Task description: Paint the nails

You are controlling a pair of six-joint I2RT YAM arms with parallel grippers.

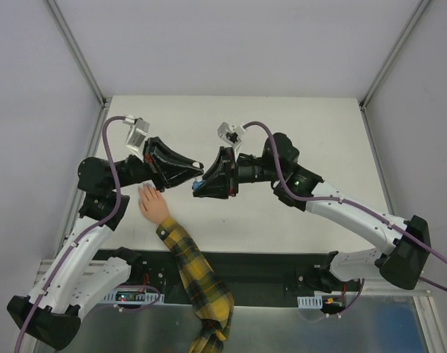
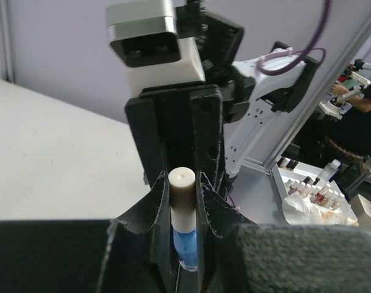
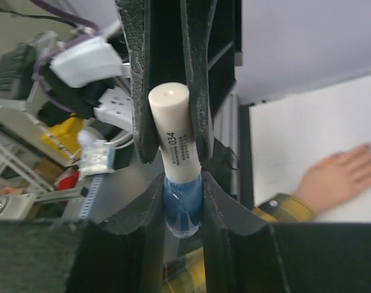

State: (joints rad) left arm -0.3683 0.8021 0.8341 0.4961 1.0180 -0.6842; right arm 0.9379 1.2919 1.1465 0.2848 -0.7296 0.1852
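**Student:** Top view: how do the arms stand?

**Tutor:** Both arms reach inward over the white table [image 1: 297, 132] and meet tip to tip. The left gripper [image 1: 194, 173] and the right gripper [image 1: 207, 184] are closed from opposite sides on one nail-polish bottle [image 1: 198, 187]. Near it, on the left arm's side, a small hand [image 1: 153, 204] lies flat on the table. Its plaid sleeve [image 1: 198, 276] runs back over the near edge. The nails [image 1: 143, 191] lie close by the left gripper's body and show a pale bluish tint.

**Student:** Left wrist view?

**Tutor:** The left fingers [image 2: 225, 220] clamp the bottle by its cream cap [image 2: 181, 189]. The right gripper's fingers stand upright just behind it, with a camera housing [image 2: 149, 36] above. Far right, beyond the table, a tray [image 2: 277, 183] holds a row of small bottles.

**Student:** Right wrist view?

**Tutor:** The right fingers [image 3: 225, 207] pinch the blue glass body. The left gripper's fingers flank the cap, which bears small print. At right the hand rests on the table, well apart from the bottle. Its nails are blurred, so their colour cannot be told. The left background is blurred clutter.
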